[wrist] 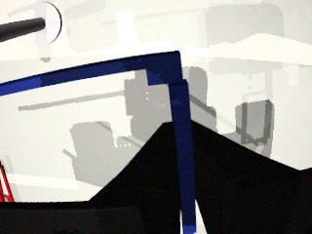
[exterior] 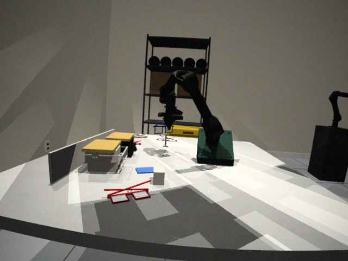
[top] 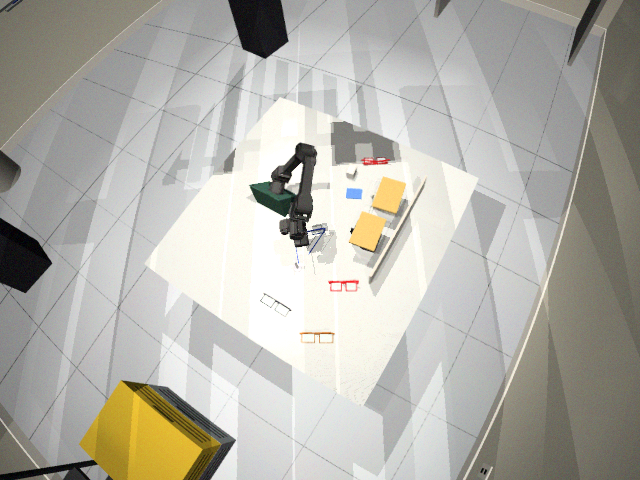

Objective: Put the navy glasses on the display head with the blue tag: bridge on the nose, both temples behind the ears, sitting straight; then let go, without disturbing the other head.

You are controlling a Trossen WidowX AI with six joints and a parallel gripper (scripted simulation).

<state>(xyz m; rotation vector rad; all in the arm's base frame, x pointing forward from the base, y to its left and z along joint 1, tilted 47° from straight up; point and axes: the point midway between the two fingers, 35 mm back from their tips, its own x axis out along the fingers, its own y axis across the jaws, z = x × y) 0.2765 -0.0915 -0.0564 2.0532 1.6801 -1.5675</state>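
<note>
One step looks done: the gripper [exterior: 169, 129] grips the navy glasses [exterior: 159, 129], mid-frame; carrying and seating remain.
</note>
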